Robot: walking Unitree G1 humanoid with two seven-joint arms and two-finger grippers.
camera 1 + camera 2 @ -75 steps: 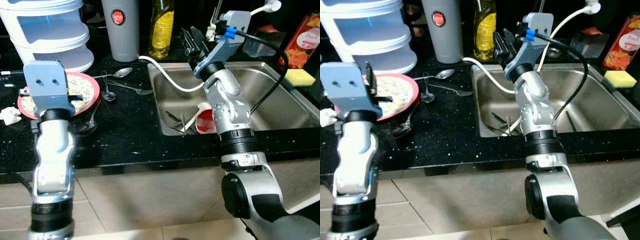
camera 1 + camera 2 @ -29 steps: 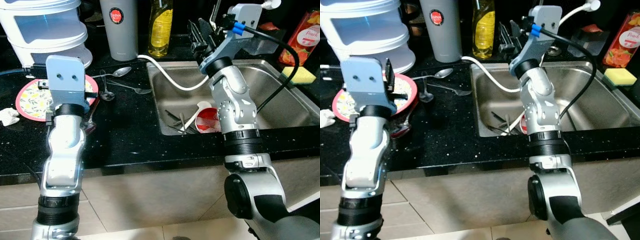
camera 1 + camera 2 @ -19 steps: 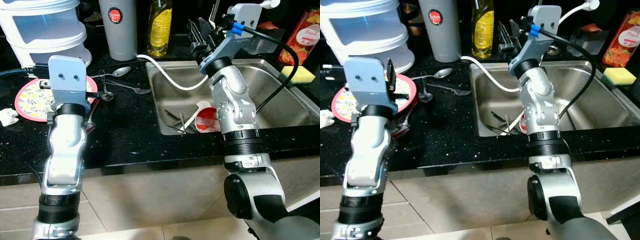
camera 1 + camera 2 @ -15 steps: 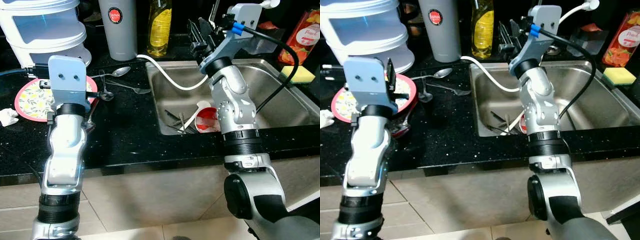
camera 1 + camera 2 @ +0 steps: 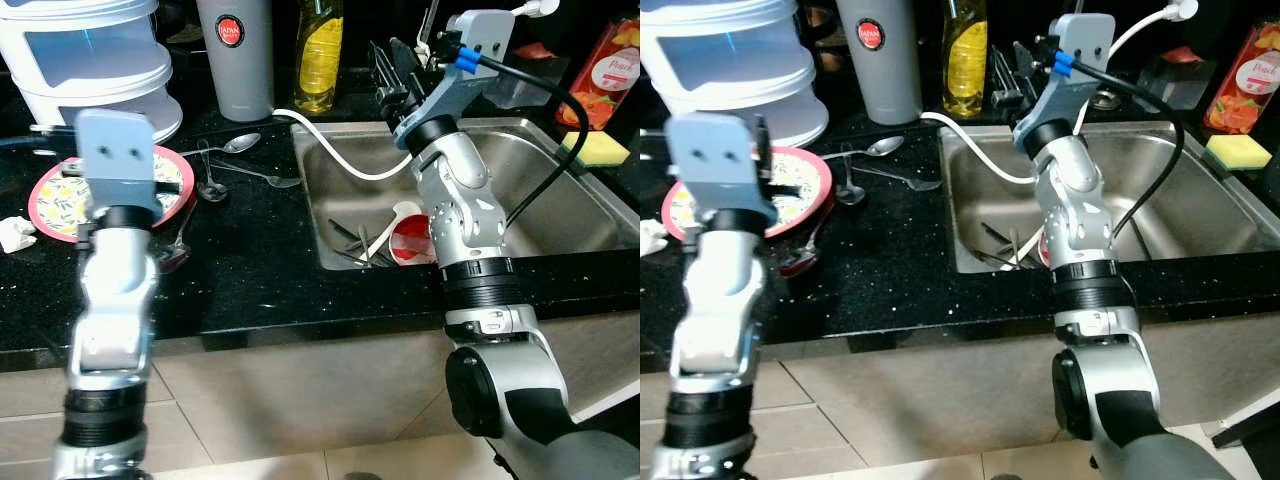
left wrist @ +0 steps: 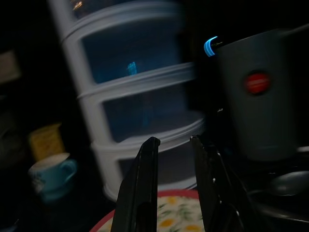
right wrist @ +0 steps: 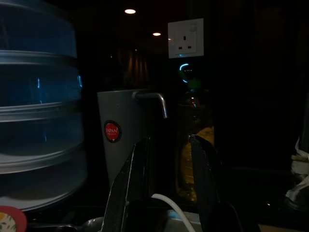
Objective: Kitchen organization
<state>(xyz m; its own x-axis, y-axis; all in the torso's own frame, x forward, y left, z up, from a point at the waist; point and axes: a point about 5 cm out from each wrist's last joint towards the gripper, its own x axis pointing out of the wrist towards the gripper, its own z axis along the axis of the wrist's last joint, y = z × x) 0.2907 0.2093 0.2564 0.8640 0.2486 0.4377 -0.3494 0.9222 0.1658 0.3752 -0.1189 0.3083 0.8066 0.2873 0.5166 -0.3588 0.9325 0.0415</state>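
A pink flowered plate [image 5: 55, 200] lies on the black counter [image 5: 250, 270], with loose spoons [image 5: 240, 145] and a fork [image 5: 210, 185] to its right. My left gripper [image 6: 174, 140] hovers over the plate's far side, open and holding nothing, pointing at the white stacked container [image 5: 90, 60]. In the steel sink [image 5: 560, 230] lie a red-and-white cup [image 5: 408, 235] and several pieces of cutlery [image 5: 355, 245]. My right gripper [image 5: 390, 70] is raised above the sink's back left corner, open and holding nothing, facing the grey jug [image 7: 123, 140].
A yellow soap bottle [image 5: 322, 50] stands behind the sink. A white hose [image 5: 340, 155] runs over its left rim. A yellow sponge [image 5: 600, 150] and red carton [image 5: 615, 70] sit at the right. Crumpled tissue [image 5: 15, 232] lies left of the plate; a blue cup [image 6: 50, 176] stands beside the container.
My left arm has moved only slightly. My right gripper has edged slightly left. Both grippers stay open, holding nothing.
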